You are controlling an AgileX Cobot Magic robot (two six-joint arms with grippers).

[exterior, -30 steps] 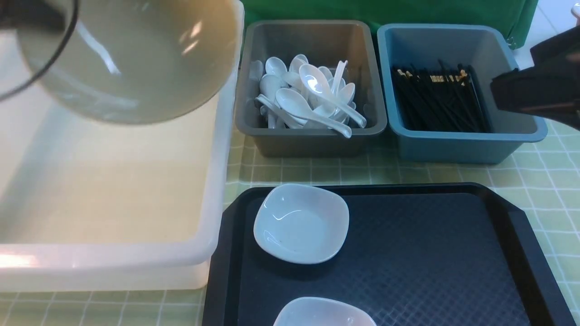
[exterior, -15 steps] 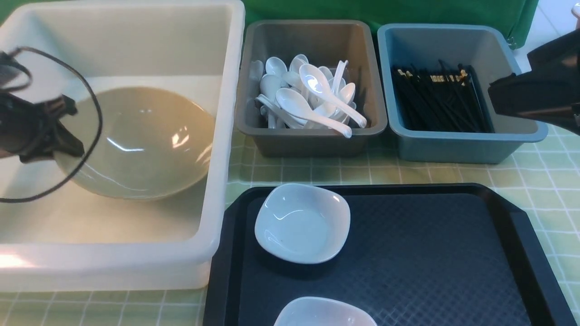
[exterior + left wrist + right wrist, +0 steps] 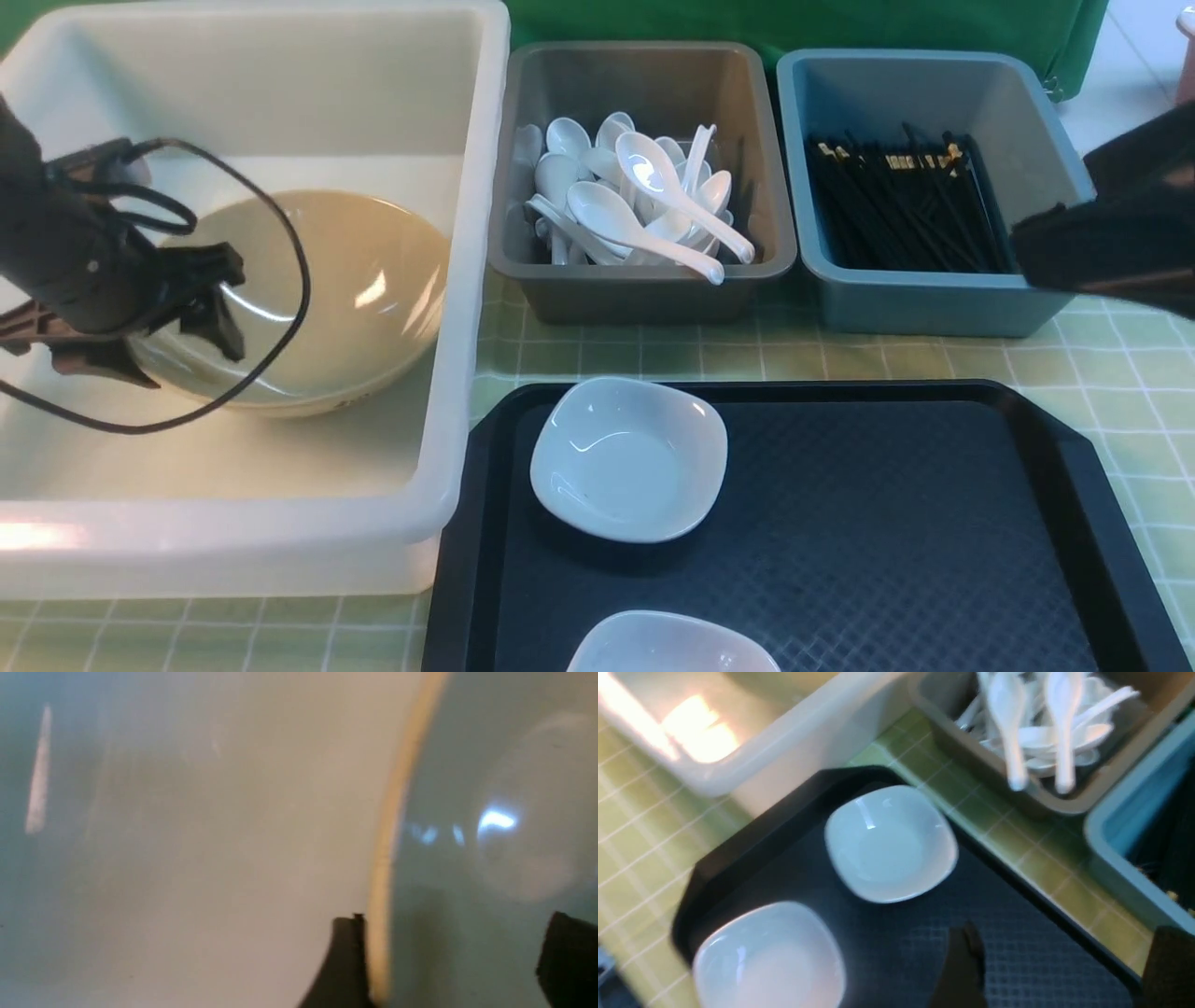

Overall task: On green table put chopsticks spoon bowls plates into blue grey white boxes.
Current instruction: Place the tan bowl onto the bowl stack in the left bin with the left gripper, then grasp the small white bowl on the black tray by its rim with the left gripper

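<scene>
The tan bowl (image 3: 345, 289) lies inside the big white box (image 3: 467, 280). My left gripper (image 3: 159, 327) is down in that box at the bowl's left rim. In the left wrist view the left gripper (image 3: 455, 961) is open, jaws wide apart, with the bowl's rim (image 3: 387, 858) beside one finger. Two white plates (image 3: 627, 459) (image 3: 672, 646) sit on the black tray (image 3: 887, 523). My right gripper (image 3: 1027, 238) hangs open by the blue box (image 3: 934, 303); the right wrist view shows this gripper (image 3: 1064, 970) empty over the tray, near the plates (image 3: 891, 843) (image 3: 768, 956). Chopsticks (image 3: 901, 210) fill the blue box.
The grey box (image 3: 644, 294) between the white and blue ones holds a pile of white spoons (image 3: 635, 205). The green table (image 3: 1120, 373) shows round the tray. A cable loop (image 3: 289, 308) from my left arm hangs over the bowl.
The bowl came down from high up into the white box, held by the left gripper. That gripper has now opened. The right gripper sank a little.
</scene>
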